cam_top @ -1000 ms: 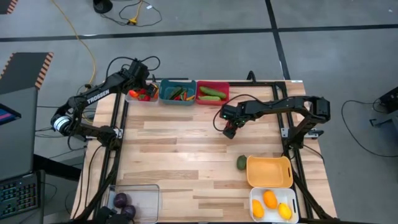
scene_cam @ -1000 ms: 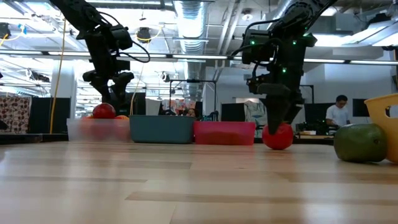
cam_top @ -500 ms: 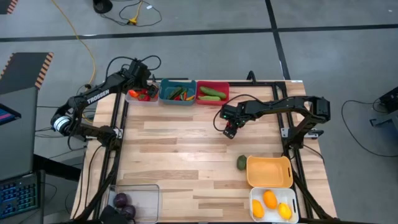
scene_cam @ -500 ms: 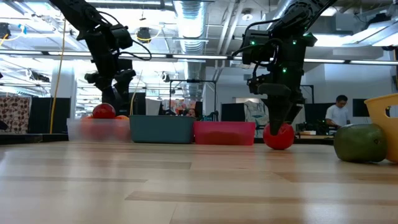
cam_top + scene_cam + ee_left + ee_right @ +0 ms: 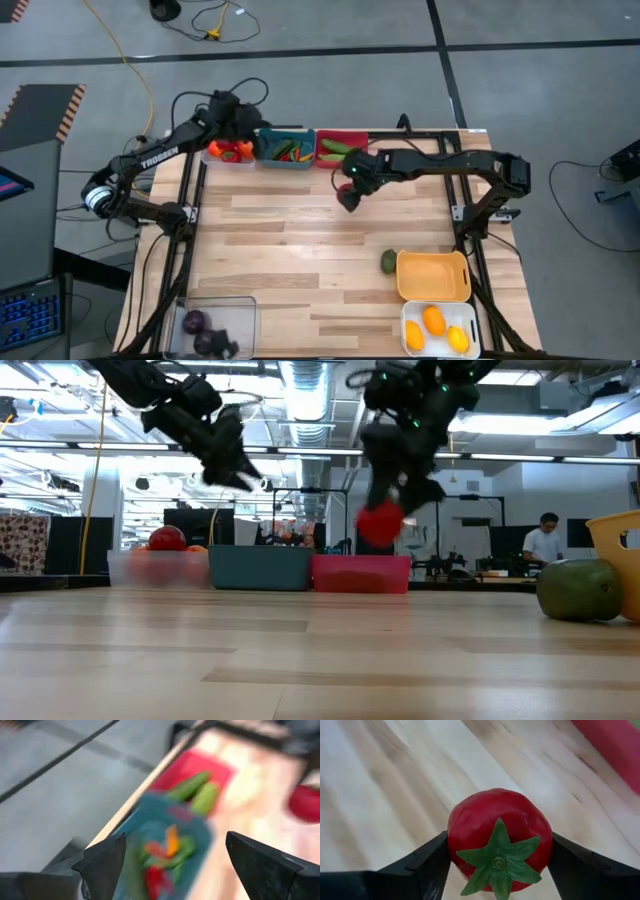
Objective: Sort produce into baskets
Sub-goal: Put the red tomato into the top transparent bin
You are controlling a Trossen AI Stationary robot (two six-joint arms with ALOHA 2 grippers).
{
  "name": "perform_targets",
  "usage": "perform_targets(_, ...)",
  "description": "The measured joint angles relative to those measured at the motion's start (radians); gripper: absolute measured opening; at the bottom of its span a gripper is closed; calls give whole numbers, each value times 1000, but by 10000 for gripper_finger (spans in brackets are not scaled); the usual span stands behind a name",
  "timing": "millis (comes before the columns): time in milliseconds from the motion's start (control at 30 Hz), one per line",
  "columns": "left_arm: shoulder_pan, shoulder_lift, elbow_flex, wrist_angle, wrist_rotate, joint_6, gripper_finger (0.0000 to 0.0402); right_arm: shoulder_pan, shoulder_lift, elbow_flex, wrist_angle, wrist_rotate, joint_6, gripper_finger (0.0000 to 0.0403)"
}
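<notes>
Red tomato point(image 5: 499, 837) showing green star-shaped calyx; teal basket point(image 5: 285, 148) sitting beside red basket point(image 5: 341, 150); pale striped-wood bench point(image 5: 290, 250).

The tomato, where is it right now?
The tomato is held in the right gripper, lifted off the table, just in front of the red basket in the high view.

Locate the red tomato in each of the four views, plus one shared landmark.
High view: tomato hidden in the right gripper, upper centre.
Low view: tomato lifted off the table, above the red basket.
Left wrist view: blurred red shape at the edge.
Right wrist view: tomato between the jaws.
Landmark: red basket.
</notes>
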Motion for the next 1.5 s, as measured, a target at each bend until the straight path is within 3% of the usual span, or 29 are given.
perform_targets(133,-72,0,0,87,119,68,330,-19,0,58,66,-89,58,319)
perform_targets(233,-154,0,0,115,128,177,330,-44,0,87,133,-172,101,320)
perform_targets(400,-298,0,0,141,80,326,330,-90,0,116,228,-315,180,320)
perform_targets(633,-450,0,0,168,-86,407,330,-141,0,127,296,-448,263,320)
perform_targets(967,-561,0,0,243,-231,416,330,-145,0,127,447,-458,331,320)
perform_targets(1500,-594,-1,2,330,-307,396,330,-132,0,127,592,-457,349,321)
